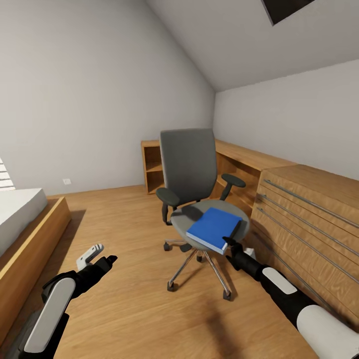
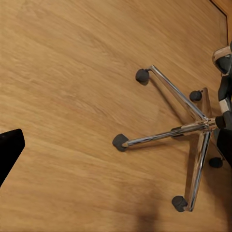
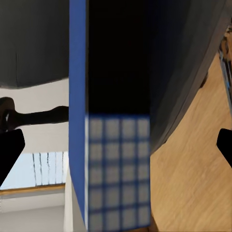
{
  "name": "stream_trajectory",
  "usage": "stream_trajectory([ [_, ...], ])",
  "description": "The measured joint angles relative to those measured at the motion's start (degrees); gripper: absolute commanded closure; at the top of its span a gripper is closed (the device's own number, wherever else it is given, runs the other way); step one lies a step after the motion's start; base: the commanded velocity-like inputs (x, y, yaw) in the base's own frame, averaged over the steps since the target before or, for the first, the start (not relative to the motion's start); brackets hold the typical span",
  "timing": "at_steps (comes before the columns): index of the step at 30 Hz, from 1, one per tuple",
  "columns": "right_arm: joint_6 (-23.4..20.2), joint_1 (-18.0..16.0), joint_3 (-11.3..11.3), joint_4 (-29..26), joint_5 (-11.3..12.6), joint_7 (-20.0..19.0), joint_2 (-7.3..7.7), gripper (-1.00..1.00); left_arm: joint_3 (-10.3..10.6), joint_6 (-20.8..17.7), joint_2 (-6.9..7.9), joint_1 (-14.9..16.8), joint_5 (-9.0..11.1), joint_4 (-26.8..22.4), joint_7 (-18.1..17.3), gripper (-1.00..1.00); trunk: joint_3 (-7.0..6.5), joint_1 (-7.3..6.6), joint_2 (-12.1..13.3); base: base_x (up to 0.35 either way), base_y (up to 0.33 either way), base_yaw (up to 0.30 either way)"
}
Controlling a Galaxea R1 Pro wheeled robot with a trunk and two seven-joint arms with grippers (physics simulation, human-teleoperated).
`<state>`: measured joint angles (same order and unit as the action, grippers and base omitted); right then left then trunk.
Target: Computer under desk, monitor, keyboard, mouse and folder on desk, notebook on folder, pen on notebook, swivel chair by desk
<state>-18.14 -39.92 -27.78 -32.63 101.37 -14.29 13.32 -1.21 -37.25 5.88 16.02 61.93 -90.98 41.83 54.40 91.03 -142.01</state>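
Note:
The swivel chair stands in the middle of the wooden floor, with a grey seat and back, black armrests and a chrome star base on casters. The blue folder lies flat on its seat, one corner jutting over the front rim. My right gripper is at the folder's near right edge. In the right wrist view its two black fingertips stand wide apart, open, with the folder's blue edge between them. My left gripper hangs open and empty over the floor, left of the chair base.
A light wooden dresser with long drawer rails runs along the right, close to the chair and my right arm. A low wooden shelf stands behind the chair. A bed on a wooden frame lies at the left. Wooden floor spreads between.

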Motion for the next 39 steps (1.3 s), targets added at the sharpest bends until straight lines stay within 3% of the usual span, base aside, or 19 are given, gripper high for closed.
stream_trajectory([
  [12,0.1,0.0,0.0,0.0,-0.2,0.0,-0.91,-1.0,0.0,0.0,0.0,0.0,0.0,0.0,0.0,-1.0,0.0,0.0,0.0,0.0,0.0,0.0],
  [34,-0.1,0.0,-0.4,-0.1,-0.3,0.0,-1.03,-1.0,0.0,-0.1,0.01,0.0,0.0,0.0,0.0,-1.0,0.0,0.0,0.0,0.0,0.0,0.0],
  [35,-0.1,0.0,-0.5,-0.1,-0.3,0.0,-1.02,1.0,0.0,-0.1,0.01,0.0,0.0,0.0,0.0,-1.0,0.0,0.0,0.0,0.0,0.0,0.0],
  [39,-0.1,0.0,-0.5,-0.2,-0.3,-0.1,-1.0,1.0,0.0,-0.1,0.01,0.0,0.0,0.0,0.0,-1.0,0.0,0.0,0.0,0.0,0.0,0.0],
])
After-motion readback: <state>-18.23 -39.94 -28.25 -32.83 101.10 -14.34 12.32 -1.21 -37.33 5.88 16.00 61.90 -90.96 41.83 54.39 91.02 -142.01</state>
